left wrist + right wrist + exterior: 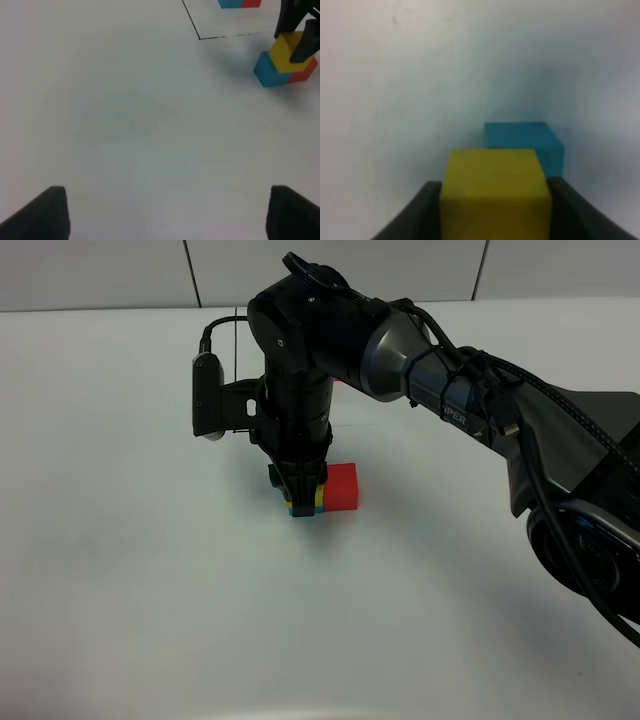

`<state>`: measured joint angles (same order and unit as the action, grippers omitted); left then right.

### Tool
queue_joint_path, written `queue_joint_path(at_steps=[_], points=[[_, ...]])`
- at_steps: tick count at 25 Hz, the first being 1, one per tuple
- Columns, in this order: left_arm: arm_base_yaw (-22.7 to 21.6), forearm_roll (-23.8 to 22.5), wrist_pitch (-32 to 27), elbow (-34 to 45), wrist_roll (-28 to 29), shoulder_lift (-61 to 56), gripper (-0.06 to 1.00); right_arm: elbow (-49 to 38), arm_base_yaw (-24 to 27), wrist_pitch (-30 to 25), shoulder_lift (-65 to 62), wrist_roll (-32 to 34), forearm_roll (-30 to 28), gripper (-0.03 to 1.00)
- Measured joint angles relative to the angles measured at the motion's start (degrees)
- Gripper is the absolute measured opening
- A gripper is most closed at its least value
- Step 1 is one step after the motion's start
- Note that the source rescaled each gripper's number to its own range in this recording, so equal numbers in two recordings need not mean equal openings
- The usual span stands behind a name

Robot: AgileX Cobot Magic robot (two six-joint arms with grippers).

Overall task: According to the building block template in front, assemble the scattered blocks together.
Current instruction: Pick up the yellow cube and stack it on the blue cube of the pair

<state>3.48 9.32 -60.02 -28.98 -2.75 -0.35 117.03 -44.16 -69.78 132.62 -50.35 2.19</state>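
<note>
Here, the right gripper (pixel 303 502) is clamping its jaws on the small plain yellow cube (pixel 495 192), holding it atop the cyan-blue cube (pixel 525 145) beside the red cube (pixel 342 486), seemingly to mirror the black-outlined three-cube template (pixel 239 3) nearby. The left gripper (pixel 167 215) is hanging wide open, empty.

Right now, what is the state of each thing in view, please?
left end effector: open, empty.
right end effector: shut on yellow cube.
yellow cube: gripped, over blue cube.
blue cube: on table, beside red cube.
red cube: on table, free.
template: mostly out of frame.
</note>
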Motion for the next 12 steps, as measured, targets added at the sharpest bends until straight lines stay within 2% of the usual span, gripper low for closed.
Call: queue_joint_path(at_steps=[7,12], points=[[0.00,0.00,0.00,0.00,0.00,0.00,0.76,0.00,-0.07,0.00,0.00,-1.53,-0.84,0.01],[0.00,0.00,0.00,0.00,0.00,0.00,0.76,0.00,-0.07,0.74,0.00,0.02,-1.76,0.01]])
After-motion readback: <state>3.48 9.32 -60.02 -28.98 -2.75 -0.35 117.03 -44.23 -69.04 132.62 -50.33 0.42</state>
